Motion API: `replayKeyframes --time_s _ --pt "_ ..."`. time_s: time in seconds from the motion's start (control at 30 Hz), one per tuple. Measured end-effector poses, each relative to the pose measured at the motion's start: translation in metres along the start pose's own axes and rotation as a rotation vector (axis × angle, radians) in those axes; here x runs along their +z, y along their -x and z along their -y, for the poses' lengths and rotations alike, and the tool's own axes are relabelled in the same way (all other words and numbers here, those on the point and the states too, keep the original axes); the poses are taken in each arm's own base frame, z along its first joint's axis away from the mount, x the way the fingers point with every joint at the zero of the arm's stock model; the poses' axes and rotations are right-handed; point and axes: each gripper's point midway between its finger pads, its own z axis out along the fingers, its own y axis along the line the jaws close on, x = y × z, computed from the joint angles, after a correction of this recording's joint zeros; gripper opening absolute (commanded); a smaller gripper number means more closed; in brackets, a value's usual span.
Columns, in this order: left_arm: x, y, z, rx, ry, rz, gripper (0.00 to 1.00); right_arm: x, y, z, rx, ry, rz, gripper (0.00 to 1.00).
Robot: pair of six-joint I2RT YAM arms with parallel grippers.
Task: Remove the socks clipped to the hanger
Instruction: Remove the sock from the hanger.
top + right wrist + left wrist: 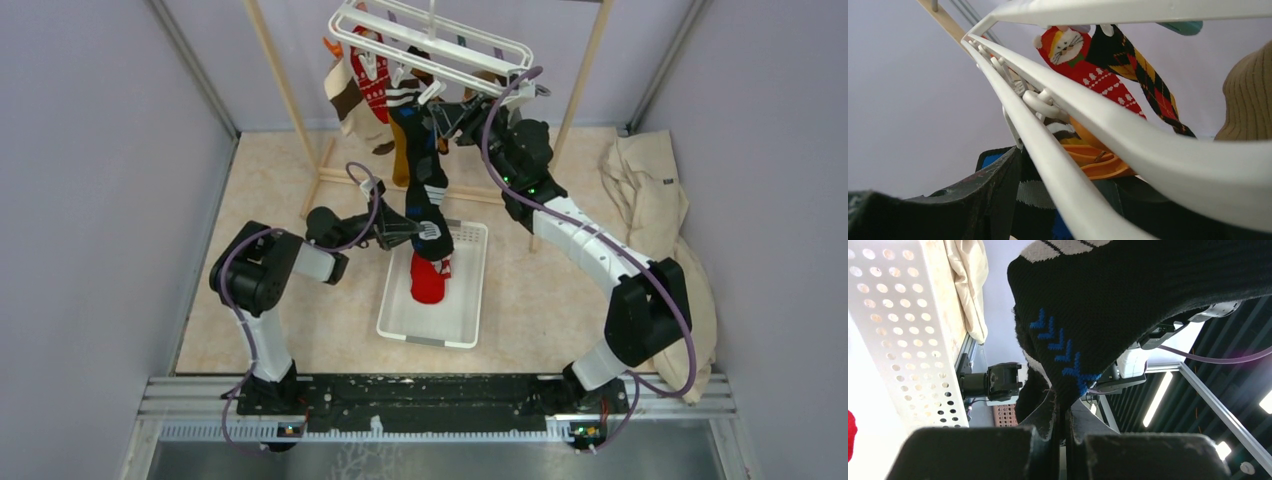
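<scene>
Our left gripper [427,232] is pinching the lower end of the black striped sock [418,165] above the white basket [470,300], ready to drop it in. The sock is hanging from the hanger [440,45], far centre. Our right gripper [462,113] is part open at the clip that holds the sock.

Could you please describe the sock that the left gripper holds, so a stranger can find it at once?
Look at the white hanger at the back, hung with socks. One black sock stretches from it down toward the white basket, its end pinched by the left gripper. Only it is black with white stripes and small blue chevrons.
</scene>
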Motion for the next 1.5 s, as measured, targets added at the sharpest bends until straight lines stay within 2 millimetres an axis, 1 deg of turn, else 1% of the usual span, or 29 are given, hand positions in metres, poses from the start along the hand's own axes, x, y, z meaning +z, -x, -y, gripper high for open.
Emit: replayKeyframes --time_s 0.17,0.4,0.67,0.77,0.97,1.17,1.5 --pt "0.001 0.001 -0.004 -0.01 0.005 0.0 0.01 0.001 0.005 -0.006 -0.002 0.02 0.014 0.51" --pt "0.005 0.0 -0.005 -0.01 0.004 -0.003 0.01 0.003 0.012 -0.015 -0.003 0.045 0.035 0.51" --pt "0.011 -0.007 -0.006 -0.002 0.001 -0.02 0.0 0.013 0.028 -0.029 -0.004 0.072 0.071 0.51" --pt "0.012 -0.009 -0.006 0.004 -0.001 -0.024 0.0 0.018 0.03 -0.031 -0.004 0.075 0.076 0.51" --pt "0.014 -0.01 -0.008 0.011 0.0 -0.026 0.0 0.024 0.028 -0.028 -0.002 0.069 0.069 0.5" --pt "0.017 -0.01 -0.01 0.013 -0.001 -0.033 0.0 0.024 0.028 -0.028 -0.002 0.069 0.068 0.44" --pt "0.019 -0.012 -0.01 0.023 -0.002 -0.037 0.0 0.028 0.029 -0.029 -0.002 0.07 0.07 0.3"
